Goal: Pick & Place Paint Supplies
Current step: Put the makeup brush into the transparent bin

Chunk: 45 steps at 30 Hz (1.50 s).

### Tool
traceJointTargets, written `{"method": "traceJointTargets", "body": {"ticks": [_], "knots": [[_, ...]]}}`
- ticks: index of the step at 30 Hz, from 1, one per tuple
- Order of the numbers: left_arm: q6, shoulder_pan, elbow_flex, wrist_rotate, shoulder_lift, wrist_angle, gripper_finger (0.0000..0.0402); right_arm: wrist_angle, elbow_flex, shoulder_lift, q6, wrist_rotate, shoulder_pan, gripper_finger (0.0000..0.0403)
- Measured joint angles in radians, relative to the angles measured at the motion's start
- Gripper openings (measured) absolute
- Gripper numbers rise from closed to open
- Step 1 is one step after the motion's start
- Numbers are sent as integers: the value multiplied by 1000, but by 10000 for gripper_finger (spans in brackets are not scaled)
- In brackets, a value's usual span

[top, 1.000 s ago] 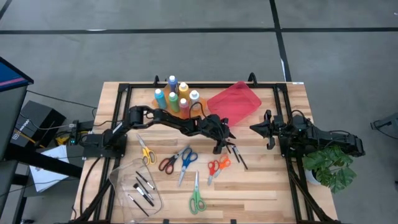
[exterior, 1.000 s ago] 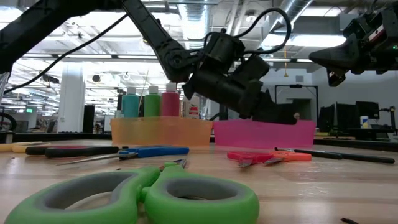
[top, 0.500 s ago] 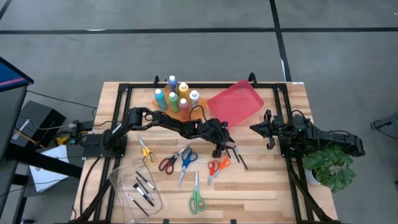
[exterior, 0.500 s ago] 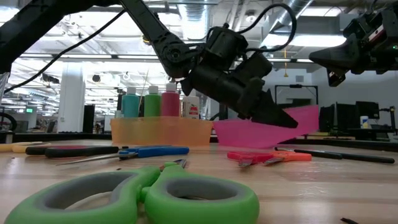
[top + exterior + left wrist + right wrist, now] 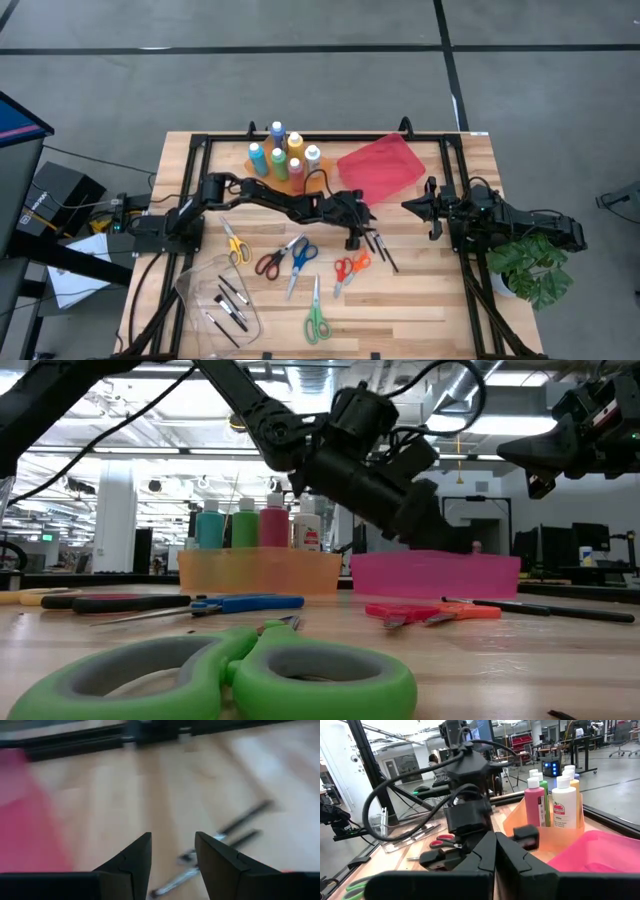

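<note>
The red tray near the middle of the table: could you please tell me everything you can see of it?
The red tray is a shallow rectangular dish of translucent pink-red plastic, empty, lying flat and turned at an angle on the wooden table, right of the orange tray of paint bottles. The left hand is open just in front of it.

I count six paint bottles [image 5: 282, 155], six pairs of scissors [image 5: 316, 320], three trays [image 5: 380, 165], and two loose brushes [image 5: 382, 247]; brushes in the clear tray are too small to count.
</note>
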State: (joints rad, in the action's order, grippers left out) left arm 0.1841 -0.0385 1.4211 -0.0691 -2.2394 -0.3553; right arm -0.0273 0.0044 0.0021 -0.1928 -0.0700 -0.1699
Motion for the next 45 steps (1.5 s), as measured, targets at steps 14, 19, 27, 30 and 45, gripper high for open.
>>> {"method": "traceJointTargets", "body": {"ticks": [14, 19, 27, 30, 45], "knots": [[13, -2, 0, 32, 5, 109, 112, -2, 0, 0, 0, 0, 0, 0], [13, 11, 0, 17, 4, 106, 112, -2, 0, 0, 0, 0, 0, 0], [9, 17, 0, 125, -7, 97, 112, -2, 0, 0, 0, 0, 0, 0], [-11, 15, 2, 105, -7, 82, 112, -2, 0, 0, 0, 0, 0, 0], [-8, 14, 1, 98, -17, 84, 112, -2, 0, 0, 0, 0, 0, 0]]}}
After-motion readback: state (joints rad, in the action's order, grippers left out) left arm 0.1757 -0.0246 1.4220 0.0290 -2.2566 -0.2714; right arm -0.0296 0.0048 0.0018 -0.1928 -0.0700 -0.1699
